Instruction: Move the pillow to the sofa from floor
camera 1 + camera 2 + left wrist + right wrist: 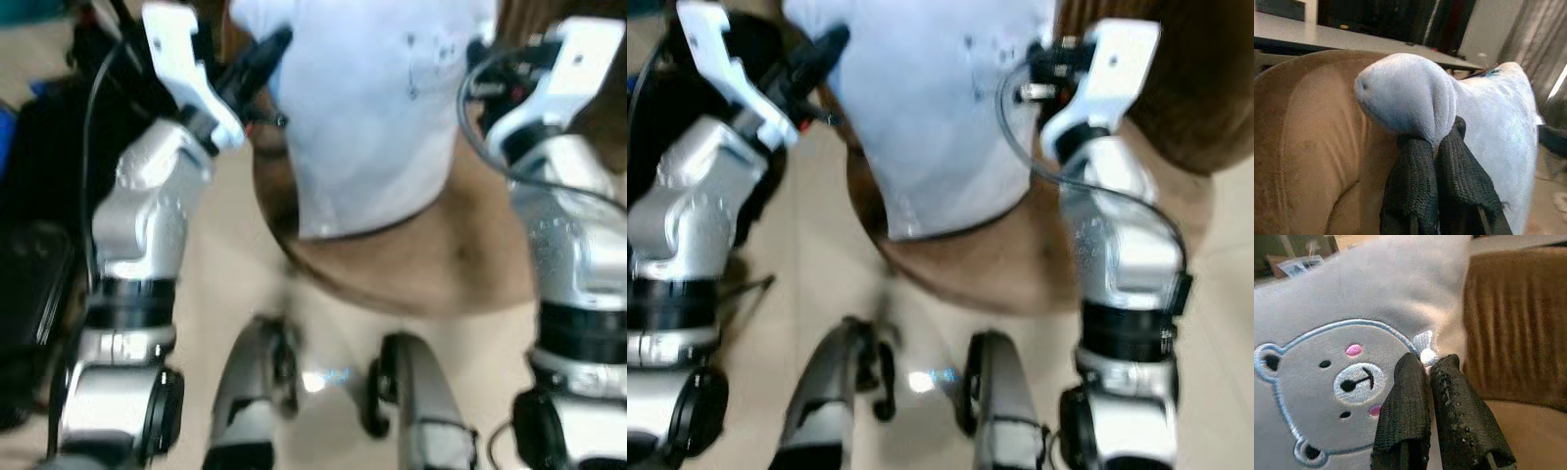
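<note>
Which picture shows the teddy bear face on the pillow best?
The right wrist view. The bear face on the pillow is close and sharp there, beside the right gripper. The left wrist view shows a plain corner pinched by the left gripper. The eye views show the pillow's pale side, blurred, above the sofa.

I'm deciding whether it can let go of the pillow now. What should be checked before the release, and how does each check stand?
1. Left gripper clamped on a pillow corner: ok.
2. Right gripper pinching the pillow's bear-face side: ok.
3. Pillow off the floor: ok.
4. Pillow over the brown sofa seat: ok; lower edge is inside the seat's front.
5. Pillow resting on the seat: cannot tell.
</note>
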### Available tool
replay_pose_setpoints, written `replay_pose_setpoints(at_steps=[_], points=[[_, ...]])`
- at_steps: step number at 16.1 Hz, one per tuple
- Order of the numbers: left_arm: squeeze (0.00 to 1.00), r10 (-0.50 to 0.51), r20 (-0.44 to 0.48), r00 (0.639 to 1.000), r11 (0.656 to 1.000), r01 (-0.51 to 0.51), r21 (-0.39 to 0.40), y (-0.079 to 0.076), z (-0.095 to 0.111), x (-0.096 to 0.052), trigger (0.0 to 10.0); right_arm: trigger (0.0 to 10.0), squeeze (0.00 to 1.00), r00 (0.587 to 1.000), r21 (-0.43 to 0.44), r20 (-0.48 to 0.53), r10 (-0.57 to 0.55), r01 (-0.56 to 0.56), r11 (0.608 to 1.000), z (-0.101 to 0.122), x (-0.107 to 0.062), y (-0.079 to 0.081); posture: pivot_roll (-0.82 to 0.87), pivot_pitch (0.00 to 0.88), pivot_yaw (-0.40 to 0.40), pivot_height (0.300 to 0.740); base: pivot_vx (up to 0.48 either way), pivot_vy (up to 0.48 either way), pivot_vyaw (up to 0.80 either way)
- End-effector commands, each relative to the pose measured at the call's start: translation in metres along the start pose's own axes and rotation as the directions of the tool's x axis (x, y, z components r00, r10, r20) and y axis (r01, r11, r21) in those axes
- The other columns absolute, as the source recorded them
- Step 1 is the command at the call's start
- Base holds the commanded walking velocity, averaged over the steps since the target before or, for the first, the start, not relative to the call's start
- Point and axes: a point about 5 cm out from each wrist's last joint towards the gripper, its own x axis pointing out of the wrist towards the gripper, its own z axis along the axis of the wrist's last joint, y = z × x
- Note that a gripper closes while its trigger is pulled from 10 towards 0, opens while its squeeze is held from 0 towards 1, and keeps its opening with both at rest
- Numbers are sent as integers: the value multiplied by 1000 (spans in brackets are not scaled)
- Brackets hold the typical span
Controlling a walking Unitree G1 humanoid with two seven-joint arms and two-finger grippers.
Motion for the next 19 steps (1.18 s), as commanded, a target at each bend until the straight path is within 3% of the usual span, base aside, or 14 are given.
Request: replay_pose_setpoints(at_steps=[1, 2, 5, 6, 7, 8, 10, 13, 15, 17, 19], points=[[0, -24, 44, 999, 1000, 23, 13, 1, 16, -1, 10000, 10000, 0, 999, 11, 48, 25, -25, 1000, 14, 1, 2, -22, 316, 29, 639, 0, 0, 0], [0, -11, 62, 998, 1000, 11, -1, 11, 28, 2, 10000, 10000, 0, 997, -12, 66, 50, -49, 999, 27, 7, 1, -21, 320, 27, 639, 0, 0, 0], [0, -36, 31, 999, 998, 35, 46, 16, 28, 8, 10000, 10000, 0, 998, -3, 62, 30, -30, 1000, 30, 11, 4, -19, 323, 22, 639, 0, 0, 0], [0, -195, 49, 979, 981, 196, -9, 4, 40, 11, 10000, 10000, 0, 997, -7, 70, 27, -27, 1000, 39, 13, 4, -20, 322, 25, 639, 0, 0, 0], [0, -279, 47, 959, 958, 281, -53, -1, 42, 9, 10000, 10000, 0, 997, -13, 76, 14, -13, 1000, 43, 14, 2, -20, 322, 25, 639, 0, 0, 0], [0, -267, 16, 964, 964, 267, -12, 4, 34, 9, 10000, 10000, 0, 997, -14, 72, -30, 31, 999, 42, 14, -3, -25, 317, 27, 639, 0, 0, 0], [0, -117, -30, 993, 991, 119, 59, 17, 9, 16, 10000, 10000, 0, 991, -14, 32, -127, 128, 992, 24, 11, -12, -30, 310, 28, 639, 0, 0, 0], [0, -18, -124, 992, 980, 42, 194, 20, -28, 19, 10000, 10000, 0, 968, -65, -31, -250, 248, 967, -1, 3, -21, -41, 303, 36, 639, 0, 0, 0], [0, 99, -110, 989, 968, -70, 242, 27, -36, 21, 10000, 10000, 0, 958, -81, -46, -285, 280, 956, -13, -3, -24, -45, 299, 40, 639, 0, 0, 0], [0, 112, -98, 989, 950, -78, 301, 28, -37, 22, 10000, 10000, 0, 947, -93, -71, -313, 306, 948, -21, -9, -27, -45, 299, 40, 639, 0, 0, -297], [0, 101, -88, 991, 951, -70, 302, 28, -34, 26, 10000, 10000, 0, 943, -88, -80, -324, 317, 944, -25, -11, -29, -42, 299, 51, 639, 0, 0, -800]])
